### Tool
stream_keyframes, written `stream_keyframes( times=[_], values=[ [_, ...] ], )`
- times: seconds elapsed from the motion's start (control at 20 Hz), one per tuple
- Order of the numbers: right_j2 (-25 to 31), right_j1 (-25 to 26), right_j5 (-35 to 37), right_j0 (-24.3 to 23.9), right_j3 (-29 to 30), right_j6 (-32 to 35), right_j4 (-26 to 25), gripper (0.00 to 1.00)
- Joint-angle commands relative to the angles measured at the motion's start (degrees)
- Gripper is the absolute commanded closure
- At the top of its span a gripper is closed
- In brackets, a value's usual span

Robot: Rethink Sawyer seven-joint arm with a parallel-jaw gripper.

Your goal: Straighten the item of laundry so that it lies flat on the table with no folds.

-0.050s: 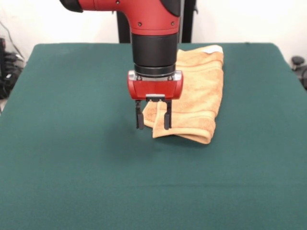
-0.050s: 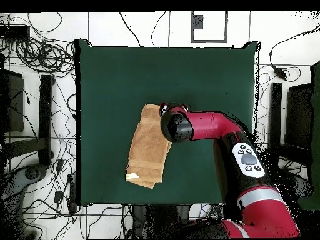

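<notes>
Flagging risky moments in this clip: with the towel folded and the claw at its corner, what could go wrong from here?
1. The open claw straddles the towel at its near corner; closing might pinch both folded layers, dragging rather than unfolding it.
2. The towel lies close to the table edge nearest the robot; pulling that way could slide it off.

The towel (image 1: 201, 91) is orange-tan terry with slightly paler woven border bands and a small white tag (image 1: 211, 50) at one corner. The table (image 1: 72, 158) is covered in plain dark green cloth without any pattern. The arm (image 2: 212, 125) is bright red with black sections, and its gripper (image 1: 153, 117) has a red housing with black fingers (image 1: 167, 117).
</notes>
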Motion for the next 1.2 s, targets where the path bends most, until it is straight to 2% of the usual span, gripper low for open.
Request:
stream_keyframes(
  times=[0.05, 0.75, 1.2],
  values=[
    [3.76, 4.31, 2.91, 2.11, -0.64, -0.63, -0.85, 0.0],
    [1.84, 5.17, 4.44, 3.01, 0.6, 0.97, -0.29, 0.0],
    [0.35, 5.51, 1.32, 3.75, 2.82, 3.92, -0.26, 0.0]
  ],
)
